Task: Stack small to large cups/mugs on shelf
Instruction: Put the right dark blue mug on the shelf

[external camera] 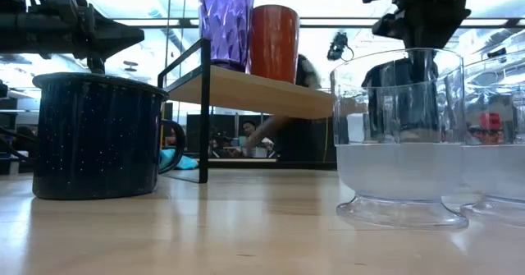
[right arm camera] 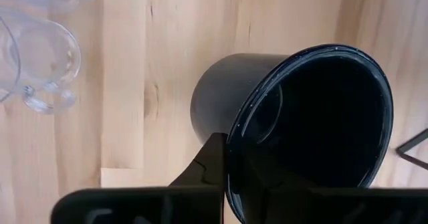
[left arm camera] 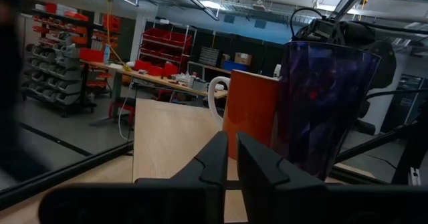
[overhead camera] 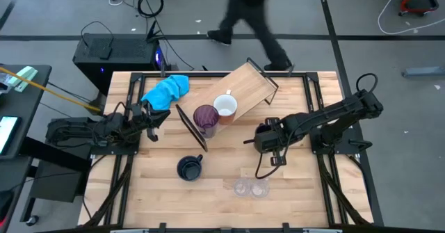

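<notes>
The wooden shelf [overhead camera: 247, 87] stands slantwise at the table's far middle. On its near left end stand the purple tumbler [overhead camera: 206, 118] and a white mug [overhead camera: 225, 106], whose outside looks orange in the low view [external camera: 273, 41]. One dark navy mug [overhead camera: 189, 167] rests on its base at the near middle. Two clear cups [overhead camera: 250, 187] stand near the front edge. My right gripper [overhead camera: 268, 141] hangs right of the shelf, shut on a second dark navy mug [right arm camera: 301, 117]. My left gripper [left arm camera: 232, 160] waits at the table's left, shut, holding nothing. My right gripper pinches the dark navy mug's rim [right arm camera: 233, 150], with one finger [right arm camera: 212, 164] outside the wall and the other inside the hollow. The fingers come from above, pointing down. The mug hangs tilted below them, mouth up, and seems lifted off the tabletop.
A bright blue cloth [overhead camera: 167, 90] lies at the far left beside the shelf. The shelf's black frame end [overhead camera: 191, 129] juts toward the table's middle. A person [overhead camera: 250, 17] walks past beyond the far edge. Bare planks [overhead camera: 146, 184] show at the near left.
</notes>
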{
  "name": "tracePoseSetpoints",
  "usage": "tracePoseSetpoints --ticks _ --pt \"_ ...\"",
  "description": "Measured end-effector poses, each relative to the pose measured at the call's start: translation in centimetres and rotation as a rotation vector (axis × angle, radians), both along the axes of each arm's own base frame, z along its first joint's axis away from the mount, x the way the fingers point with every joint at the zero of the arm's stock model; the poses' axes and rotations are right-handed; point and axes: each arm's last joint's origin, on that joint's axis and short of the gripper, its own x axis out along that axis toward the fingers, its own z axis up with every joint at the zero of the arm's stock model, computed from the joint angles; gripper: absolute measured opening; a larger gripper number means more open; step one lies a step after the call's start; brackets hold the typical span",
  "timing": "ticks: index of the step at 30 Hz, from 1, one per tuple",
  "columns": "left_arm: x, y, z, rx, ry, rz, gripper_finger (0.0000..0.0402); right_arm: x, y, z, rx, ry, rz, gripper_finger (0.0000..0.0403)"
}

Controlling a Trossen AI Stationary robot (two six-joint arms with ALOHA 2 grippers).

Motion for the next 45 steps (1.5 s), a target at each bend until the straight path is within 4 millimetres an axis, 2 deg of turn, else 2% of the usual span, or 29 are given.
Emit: tracePoseSetpoints --ticks 6,9,16,24,30,39,45 --pt "0.0 0.0 0.0 0.000 0.000 0.000 0.0036 -0.6 -0.3 0.1 -0.036 0.042 -0.024 0.0018" --pt "0.0 0.0 0.0 0.000 0.001 0.000 0.0032 -0.8 -0.2 0.8 -0.059 0.039 -0.003 0.0018" --pt "0.0 0.0 0.0 0.000 0.000 0.000 0.0035 -0.6 0.3 4.7 -0.154 -0.057 0.065 0.0018" --pt "0.0 0.0 0.0 0.000 0.000 0.000 0.0039 -0.3 -0.4 8.4 -0.221 -0.158 0.087 0.0018" --pt "0.0 0.0 0.0 0.000 0.000 0.000 0.0031 0.3 -2.8 9.9 -0.270 -0.197 0.060 0.0018" --pt "0.0 0.0 0.0 0.000 0.001 0.000 0.0038 1.6 -8.0 9.7 -0.317 -0.206 0.022 0.0019" --pt "0.0 0.0 0.0 0.000 0.000 0.000 0.0038 2.5 -10.3 9.6 -0.261 -0.251 0.027 0.0019"
